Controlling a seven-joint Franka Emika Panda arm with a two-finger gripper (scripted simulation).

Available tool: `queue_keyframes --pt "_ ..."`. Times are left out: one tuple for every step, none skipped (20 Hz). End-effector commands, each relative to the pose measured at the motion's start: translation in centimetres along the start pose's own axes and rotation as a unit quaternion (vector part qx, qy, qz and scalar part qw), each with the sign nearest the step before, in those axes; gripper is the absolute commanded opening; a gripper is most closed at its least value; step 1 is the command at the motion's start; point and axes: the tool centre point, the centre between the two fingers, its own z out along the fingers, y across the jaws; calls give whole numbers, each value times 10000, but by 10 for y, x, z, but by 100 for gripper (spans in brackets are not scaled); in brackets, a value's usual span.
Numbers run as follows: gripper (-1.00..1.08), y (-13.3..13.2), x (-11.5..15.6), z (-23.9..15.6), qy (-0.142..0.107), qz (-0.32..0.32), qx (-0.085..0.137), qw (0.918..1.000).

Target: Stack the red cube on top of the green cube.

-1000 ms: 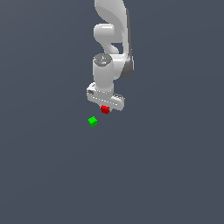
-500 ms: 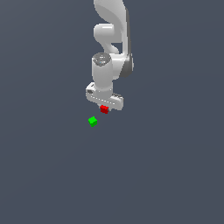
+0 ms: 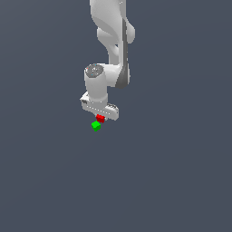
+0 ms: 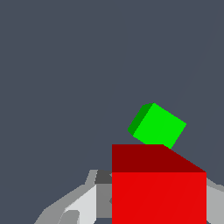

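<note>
Exterior view: white gripper pointing down from the arm, clamped on the red cube, held just under the gripper body and above the dark grey floor. Green cube just below the red cube and slightly toward the exterior view's left, close by; touching or apart, cannot tell. Wrist view: red cube large between the grey fingers, with the green cube past its far edge, turned at an angle to it.
</note>
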Motion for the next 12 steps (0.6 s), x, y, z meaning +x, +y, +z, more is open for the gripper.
queue_keyframes --pt "-100 11 10 9 4 0 1 10000" --pt "-100 15 13 13 4 0 1 10000" --pt "-100 18 16 15 4 0 1 10000" --pt "-100 20 19 18 4 0 1 10000" --pt "-100 23 21 20 1 -1 3 10000" --pt "-100 25 23 22 1 -1 3 10000" --pt "-100 26 25 23 1 -1 3 10000" --pt "-100 27 26 24 1 -1 3 10000" --pt "-100 28 27 25 1 -1 3 10000" --pt "-100 28 27 25 1 -1 3 10000" --pt "-100 29 27 25 1 -1 3 10000" --pt "100 29 27 25 1 -1 3 10000"
